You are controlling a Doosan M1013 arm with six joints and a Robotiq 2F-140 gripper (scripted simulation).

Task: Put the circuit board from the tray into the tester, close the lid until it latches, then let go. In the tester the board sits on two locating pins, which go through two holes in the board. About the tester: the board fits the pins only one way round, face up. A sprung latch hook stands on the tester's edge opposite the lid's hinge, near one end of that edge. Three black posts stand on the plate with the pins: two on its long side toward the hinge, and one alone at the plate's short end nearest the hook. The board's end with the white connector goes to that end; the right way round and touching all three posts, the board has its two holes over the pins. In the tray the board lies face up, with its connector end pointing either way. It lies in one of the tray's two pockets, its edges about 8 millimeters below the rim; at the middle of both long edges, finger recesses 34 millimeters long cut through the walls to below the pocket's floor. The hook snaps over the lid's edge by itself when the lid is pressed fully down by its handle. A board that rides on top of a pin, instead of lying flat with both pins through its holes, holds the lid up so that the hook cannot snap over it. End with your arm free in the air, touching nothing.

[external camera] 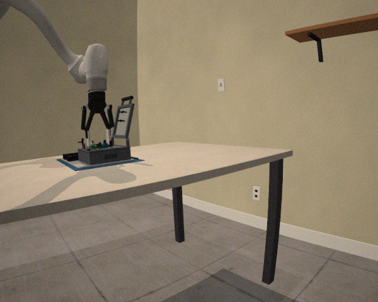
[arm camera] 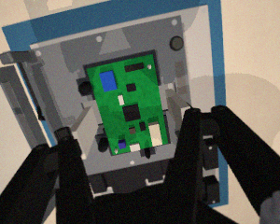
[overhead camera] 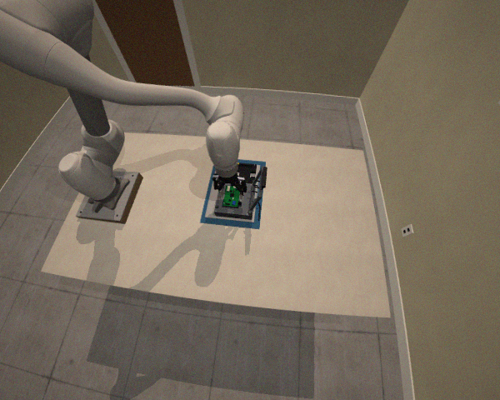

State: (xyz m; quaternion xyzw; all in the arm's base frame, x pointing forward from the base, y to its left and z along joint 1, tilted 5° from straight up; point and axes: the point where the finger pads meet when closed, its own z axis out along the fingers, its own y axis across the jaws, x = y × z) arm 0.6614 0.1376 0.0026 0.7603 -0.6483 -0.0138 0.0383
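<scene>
The claw point(overhead camera: 230, 188) point(external camera: 97, 143) point(arm camera: 131, 108) points downward, released, its fingers standing apart on either side of the circuit board point(overhead camera: 231, 197) point(external camera: 99, 145) point(arm camera: 127, 100). The board lies face up in the tester point(overhead camera: 232, 212) point(external camera: 104, 156) point(arm camera: 145, 34), white-connector end toward the tray point(overhead camera: 247, 171) point(external camera: 70, 156) point(arm camera: 126, 179); whether both pins pass through its holes cannot be told. The lid point(overhead camera: 256, 201) point(external camera: 128, 123) point(arm camera: 19, 105) stands raised. Tester and tray occupy a blue-bordered mat point(overhead camera: 230, 227) point(external camera: 77, 168) point(arm camera: 217, 56) on a pale table point(overhead camera: 319, 223) point(external camera: 199, 152) point(arm camera: 261, 42). Beyond are gray floor tiles point(overhead camera: 198, 348) point(external camera: 117, 243) and olive-beige walls point(overhead camera: 448, 150) point(external camera: 247, 113). The top view alone includes the brown door point(overhead camera: 155, 38); the exterior view alone, the wooden shelf point(external camera: 345, 26) and dark table legs point(external camera: 273, 221). The wrist view best resolves the board's blue component point(arm camera: 108, 80) and the black post point(arm camera: 147, 152) at its connector end.
</scene>
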